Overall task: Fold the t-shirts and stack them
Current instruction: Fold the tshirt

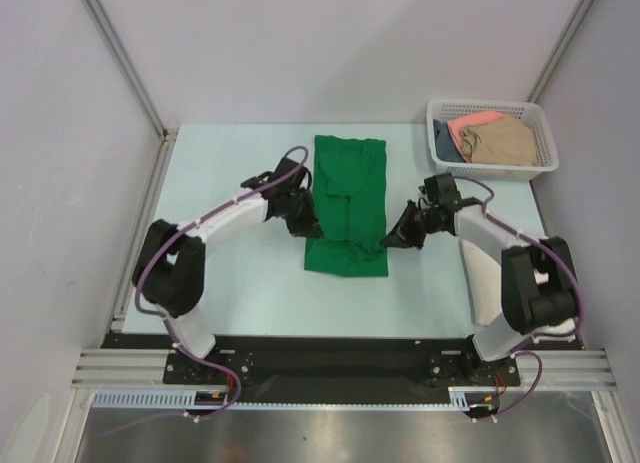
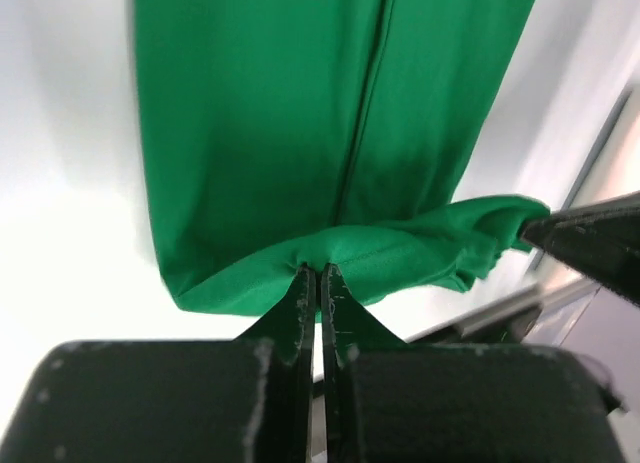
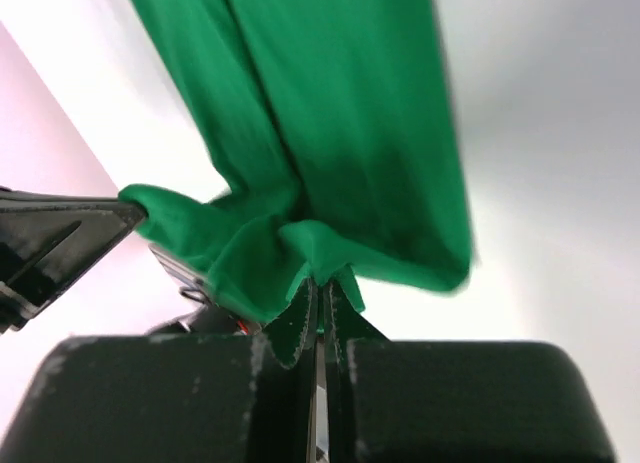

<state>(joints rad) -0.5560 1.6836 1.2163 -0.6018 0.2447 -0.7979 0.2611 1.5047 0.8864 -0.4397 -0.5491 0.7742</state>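
Top view: a bright green cloth t-shirt (image 1: 345,198), folded into a long strip, lies in the middle of the pale blue surface (image 1: 230,293), its near end lifted by both tools, its length running from 12 to 6 o'clock. The left tool (image 1: 305,224) meets the strip's edge at about 8 o'clock, and the right tool (image 1: 392,241) meets it at about 4 o'clock. At 2 o'clock from the shirt, well apart from it, stands a white plastic mesh basket (image 1: 545,133). It holds a salmon-pink cloth shirt (image 1: 476,122), a tan cloth shirt (image 1: 505,143) and a dark blue cloth shirt (image 1: 441,139), all crumpled together.

Left wrist view: the left tool (image 2: 320,283) is closed, its tips pinching the near hem of the green shirt (image 2: 290,123). The rest of the shirt stretches away toward 12 o'clock. At 3 o'clock the dark tip of the right tool (image 2: 585,243) touches the bunched end of the same hem.

Right wrist view: the right tool (image 3: 320,293) is closed on a gathered fold of the green shirt (image 3: 340,103). The tip of the left tool (image 3: 60,233) meets the cloth at 9 o'clock.
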